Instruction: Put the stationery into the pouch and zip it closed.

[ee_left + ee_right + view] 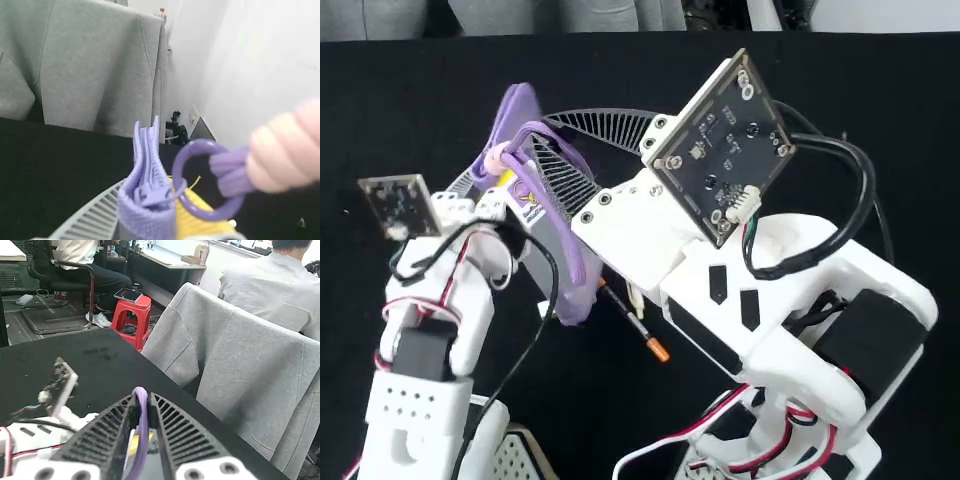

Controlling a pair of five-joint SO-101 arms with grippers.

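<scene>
Currently, purple pouch [548,235] strap clamped tight in right gripper [143,400] per right wrist view, left gripper [500,212] at its 8 o'clock, grip cannot be told, high view adds pen [635,320] at 5 o'clock.

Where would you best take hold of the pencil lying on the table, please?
Grip the pencil on its bare dark shaft near the orange end, from straight above, closing across it. It lies flat on the table, with its far end under the pouch.

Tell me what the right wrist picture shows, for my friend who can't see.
Two black ribbed jaws pinch the strap of a purple pouch above a black table. A grey jacket hangs behind the table.
</scene>
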